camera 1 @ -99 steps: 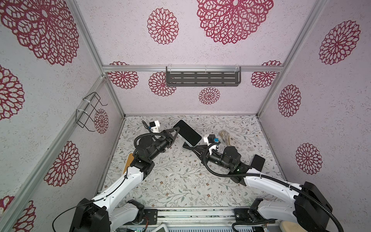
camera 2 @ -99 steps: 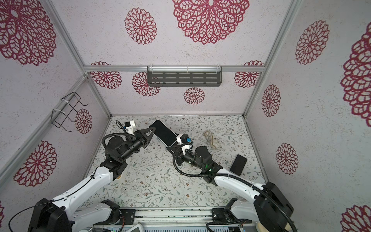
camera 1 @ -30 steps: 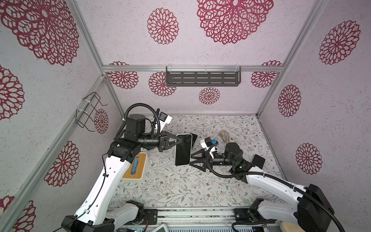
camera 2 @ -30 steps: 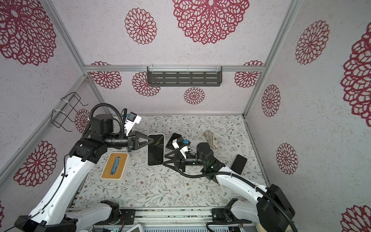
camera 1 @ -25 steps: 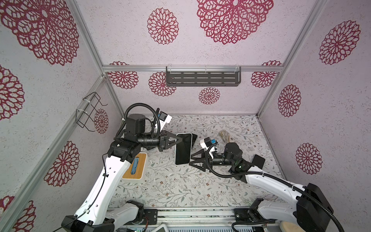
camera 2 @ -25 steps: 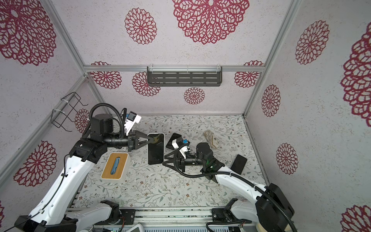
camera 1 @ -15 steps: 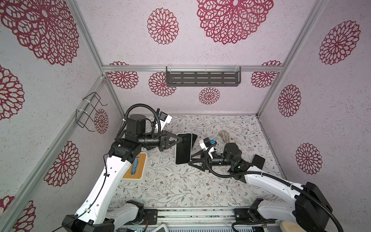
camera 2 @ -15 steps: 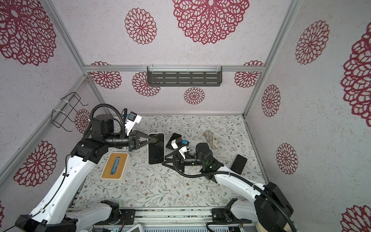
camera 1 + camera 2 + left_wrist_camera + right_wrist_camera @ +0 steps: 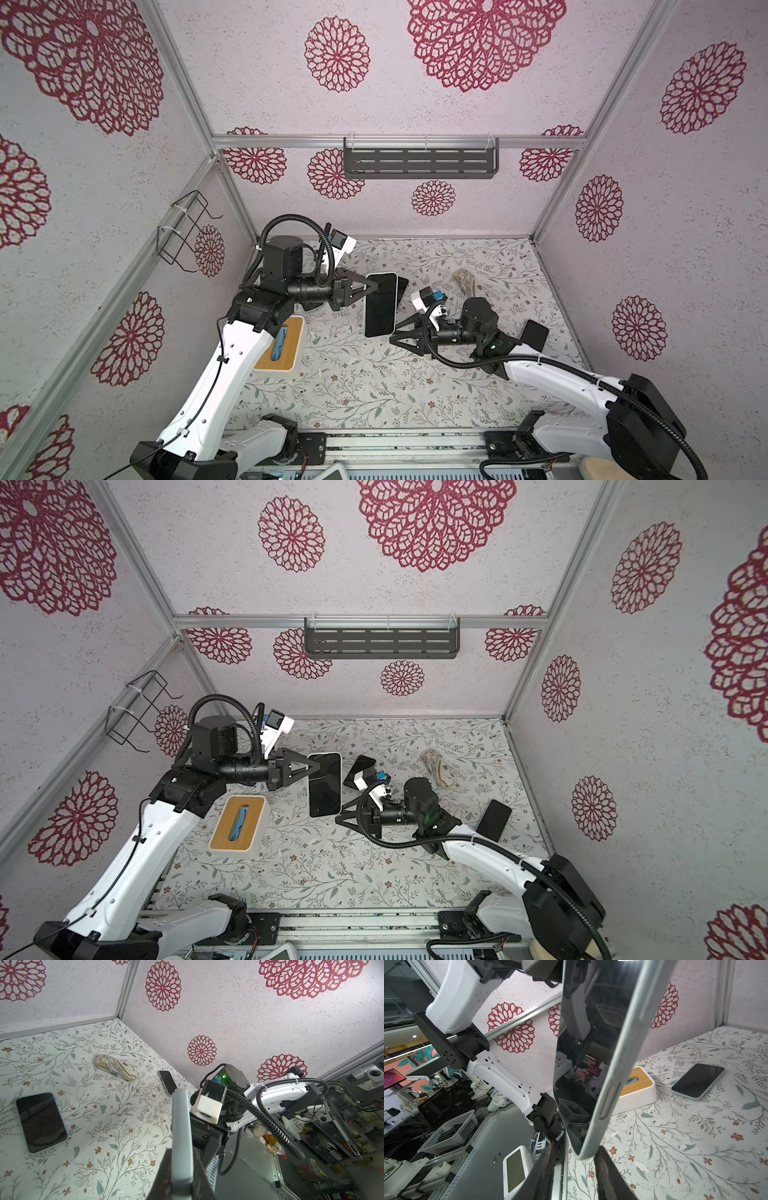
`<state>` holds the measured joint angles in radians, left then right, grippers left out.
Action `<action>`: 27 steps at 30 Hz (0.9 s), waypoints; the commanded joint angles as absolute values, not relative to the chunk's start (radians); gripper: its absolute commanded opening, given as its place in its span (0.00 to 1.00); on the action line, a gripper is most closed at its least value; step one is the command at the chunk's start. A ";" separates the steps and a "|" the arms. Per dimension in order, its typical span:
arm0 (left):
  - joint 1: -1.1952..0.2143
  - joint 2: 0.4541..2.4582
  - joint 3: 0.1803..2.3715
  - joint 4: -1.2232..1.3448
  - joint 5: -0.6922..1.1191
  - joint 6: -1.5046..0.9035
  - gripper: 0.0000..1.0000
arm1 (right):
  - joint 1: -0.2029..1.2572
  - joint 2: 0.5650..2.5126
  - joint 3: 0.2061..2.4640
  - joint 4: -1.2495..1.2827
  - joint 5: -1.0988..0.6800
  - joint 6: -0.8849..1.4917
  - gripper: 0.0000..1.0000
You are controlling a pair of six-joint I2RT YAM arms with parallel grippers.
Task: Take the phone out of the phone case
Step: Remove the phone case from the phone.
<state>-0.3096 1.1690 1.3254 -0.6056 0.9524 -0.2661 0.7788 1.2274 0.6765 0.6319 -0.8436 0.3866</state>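
The phone (image 9: 380, 305) (image 9: 325, 785) hangs raised above the table with its dark screen up, in a pale grey-green phone case (image 9: 180, 1126) (image 9: 623, 1064). My left gripper (image 9: 368, 288) (image 9: 311, 768) (image 9: 181, 1167) is shut on the case's far end, pinching it face and back. My right gripper (image 9: 392, 334) (image 9: 338, 816) (image 9: 575, 1153) straddles the phone's near lower corner. One finger touches the case edge and a gap shows at the other, so it stands open.
A second phone (image 9: 361, 771) (image 9: 40, 1122) (image 9: 697, 1082) lies on the table behind the held one, and a third (image 9: 534, 334) (image 9: 168, 1084) lies at the right. A wood-topped box (image 9: 280, 345) (image 9: 239, 823) sits under the left arm. A crumpled packet (image 9: 465, 280) lies at the back.
The right gripper has opened its jaws, edged toward the phone's lower corner and is now closing around it. The left arm holds the phone still, having earlier raised and turned it.
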 commanded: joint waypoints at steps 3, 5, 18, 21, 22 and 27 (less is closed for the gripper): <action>-0.317 1.169 1.316 -0.545 0.982 -0.273 0.00 | 0.784 1.219 0.683 0.702 -0.864 0.387 0.32; -0.317 1.167 1.312 -0.542 0.986 -0.273 0.00 | 0.783 1.220 0.686 0.709 -0.864 0.390 0.32; -0.317 1.155 1.282 -0.509 1.002 -0.285 0.00 | 0.784 1.229 0.696 0.721 -0.861 0.402 0.29; -0.316 1.152 1.278 -0.506 1.000 -0.290 0.00 | 0.784 1.232 0.695 0.725 -0.868 0.404 0.25; -0.317 1.152 1.278 -0.505 1.000 -0.290 0.00 | 0.784 1.234 0.695 0.725 -0.867 0.404 0.24; -0.316 1.153 1.273 -0.498 1.006 -0.297 0.00 | 0.785 1.233 0.693 0.730 -0.870 0.397 0.14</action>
